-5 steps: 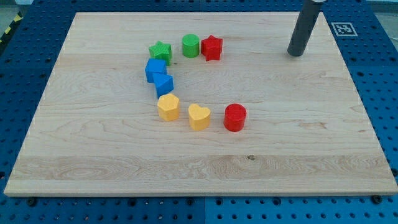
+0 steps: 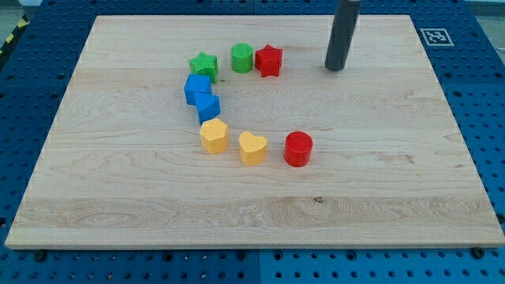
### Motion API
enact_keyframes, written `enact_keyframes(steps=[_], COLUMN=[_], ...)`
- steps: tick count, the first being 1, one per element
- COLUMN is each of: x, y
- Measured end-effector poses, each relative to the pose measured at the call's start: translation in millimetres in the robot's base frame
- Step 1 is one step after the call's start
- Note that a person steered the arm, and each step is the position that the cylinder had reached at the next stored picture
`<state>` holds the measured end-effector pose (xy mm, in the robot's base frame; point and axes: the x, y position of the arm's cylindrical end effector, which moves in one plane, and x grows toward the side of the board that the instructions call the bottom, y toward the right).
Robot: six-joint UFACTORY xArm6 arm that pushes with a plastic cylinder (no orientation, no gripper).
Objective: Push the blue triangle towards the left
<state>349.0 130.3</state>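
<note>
You are looking at a pale wooden counter set on a blue perforated base, with eight small coloured blocks curving across its upper left-centre. The arm carries no claw, so there is nothing to call spread or pressed together; it ends in a straight dark rod, and my tip rests on the counter near the top edge, right of centre.

The task's thing sits well left of the tip: two blue blocks lie touching, an upper blue block and, just below and slightly right of it, a smaller blue block. You cannot tell from this view which of the two is the triangle.

Above them, toward the top edge, a green star-shaped block sits just beside the upper blue block. To its right stand a green cylinder and a red star-shaped block, these two touching or nearly so. The red star is the block nearest the tip, with bare wood between them.

Below the blue pair, a yellow roughly hexagonal block sits close under the smaller blue block. A yellow heart-shaped block follows to its right, then a red cylinder near the counter's centre. A black-and-white marker tag lies at the top right corner.
</note>
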Motion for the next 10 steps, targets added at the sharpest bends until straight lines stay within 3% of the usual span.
enact_keyframes(steps=[2,6,7,9,10], x=[32.1,38.8,38.8,59.0,64.6], y=[-130.9,-225.9,-226.1,-120.0,-129.9])
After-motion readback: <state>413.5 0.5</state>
